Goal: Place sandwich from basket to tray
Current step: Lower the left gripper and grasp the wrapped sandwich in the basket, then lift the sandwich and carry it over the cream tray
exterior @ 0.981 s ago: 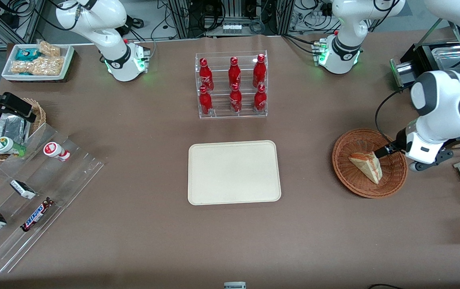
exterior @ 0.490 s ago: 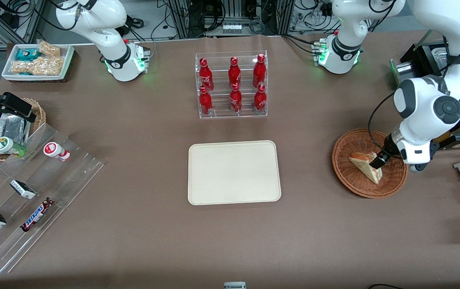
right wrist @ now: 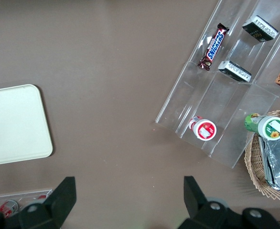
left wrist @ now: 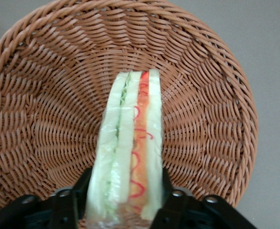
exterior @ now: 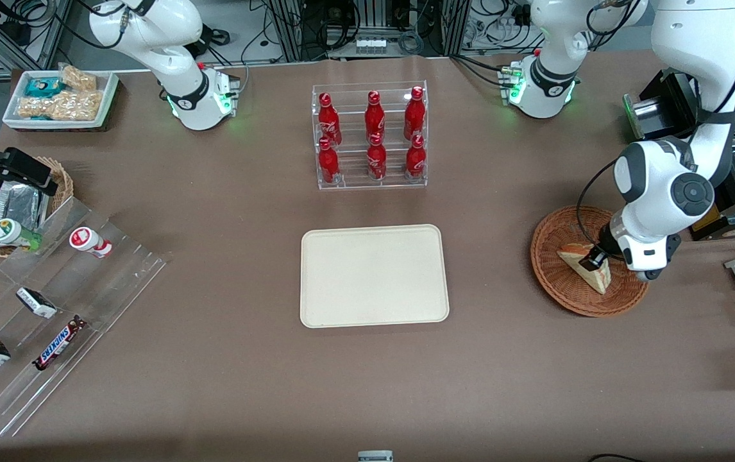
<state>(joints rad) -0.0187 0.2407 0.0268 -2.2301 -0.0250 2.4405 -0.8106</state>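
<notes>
Brown table [exterior: 226,359], cable racks up at the back. The sandwich [exterior: 589,268] sits in the basket [exterior: 557,282] toward the working arm's end, with the gripper [exterior: 592,260] down in there and its fingers [left wrist: 171,202] straddling the wedge, touching both sides. The tray [exterior: 374,276] lies bare mid-table, with open brown surface between them.

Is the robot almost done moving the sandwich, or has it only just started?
Only just started. The claw has reached the sandwich in the wicker basket, with a finger on each side of it, but whether it is squeezing yet is unclear. The sandwich lies in the basket, not lifted. Left to do: grip it, lift it, carry it to the cream tray, which holds nothing, and let go.
</notes>
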